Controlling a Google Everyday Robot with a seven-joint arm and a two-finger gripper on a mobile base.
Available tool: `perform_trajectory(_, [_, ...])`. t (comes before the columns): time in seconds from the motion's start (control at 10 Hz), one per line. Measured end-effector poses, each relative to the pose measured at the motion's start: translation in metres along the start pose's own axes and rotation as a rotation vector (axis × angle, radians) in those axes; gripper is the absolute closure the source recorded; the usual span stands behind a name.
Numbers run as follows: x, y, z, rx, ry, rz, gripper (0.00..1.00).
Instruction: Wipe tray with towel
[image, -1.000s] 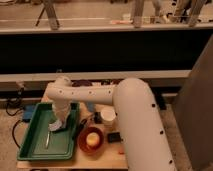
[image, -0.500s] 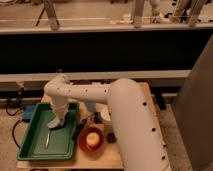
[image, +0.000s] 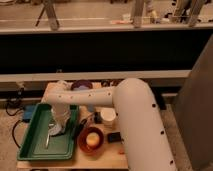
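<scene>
Claw: the claw (image: 60, 125) hangs from the white arm (image: 100, 96), low over the middle of the tray. It is closed tight, and the pale cloth sits right at its tip, so it appears to have the cloth pinched.
Towel: the towel (image: 56, 132) is a small whitish-blue bunch directly under the claw, lying on the tray floor right of centre.
Tray: the green tray (image: 31, 148) lies at the left end of the surface (image: 107, 159), with its raised rim visible all round.
In the tray: a thin silvery utensil (image: 47, 140) lies on the tray floor just left of the towel, close enough to get in the way of a stroke.
Beside the tray: a reddish-brown bowl (image: 92, 140) stands just off the tray's right edge, and a white cup (image: 107, 116) stands behind it.
Done: the towel is picked up and brought down onto the tray, so the wiping contact looks made.
Left: most of the wiping, as far as I can judge. The left half and the near end of the tray floor lie bare beyond the towel, and nothing shows which parts are already wiped.
Stage: judged as mid-task, in the wiping itself.
</scene>
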Motion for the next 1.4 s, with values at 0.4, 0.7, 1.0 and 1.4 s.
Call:
perform_trajectory(0.4, [-0.055, 0.035, -0.004, 0.017, -0.013, -0.021, 1.0])
perform_trajectory(0.7, [-0.079, 0.044, -0.006, 0.018, -0.018, -0.053, 1.0])
perform_trajectory(1.0, [-0.102, 0.045, -0.001, 0.013, -0.032, -0.082, 1.0])
perform_trajectory(1.4, [-0.085, 0.031, -0.003, 0.016, -0.028, -0.094, 1.0])
